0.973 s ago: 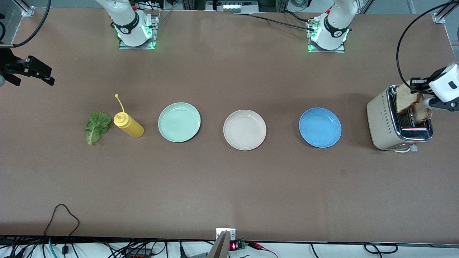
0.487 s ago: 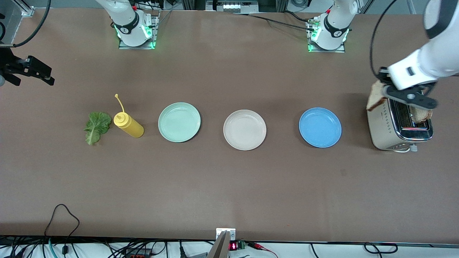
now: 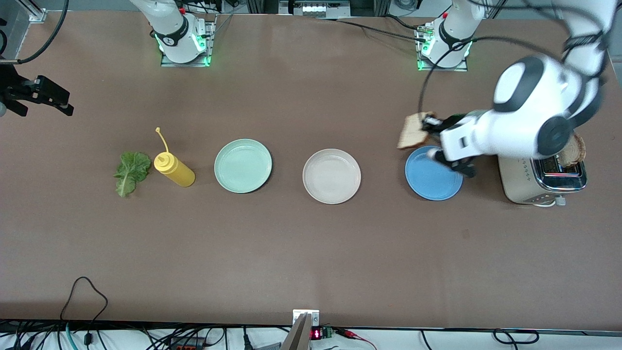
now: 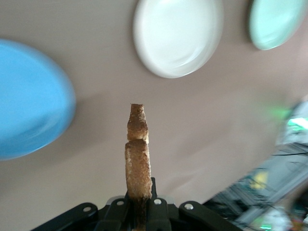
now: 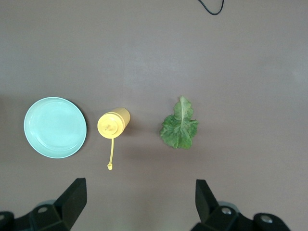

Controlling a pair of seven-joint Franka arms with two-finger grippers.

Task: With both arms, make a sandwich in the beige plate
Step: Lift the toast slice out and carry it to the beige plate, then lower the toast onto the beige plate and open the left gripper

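Note:
My left gripper [image 3: 430,124] is shut on a tan bread slice [image 3: 412,131] and holds it on edge in the air over the rim of the blue plate [image 3: 432,180]. The left wrist view shows the slice [image 4: 137,159] clamped between the fingers [image 4: 158,211]. A second slice [image 3: 574,151] stands in the toaster [image 3: 522,187]. The beige plate [image 3: 332,176] sits empty mid-table; it also shows in the left wrist view [image 4: 178,36]. The lettuce leaf [image 3: 130,171] lies toward the right arm's end of the table. My right gripper [image 5: 139,192] is open, high over the lettuce [image 5: 179,127].
A yellow squeeze bottle [image 3: 175,170] lies beside the lettuce. A mint-green plate [image 3: 243,166] sits between the bottle and the beige plate. The blue plate sits between the beige plate and the toaster. Cables run along the table's edge nearest the front camera.
My left arm has lifted the bread slice out of the toaster and swung it toward the blue plate. The right arm has not moved.

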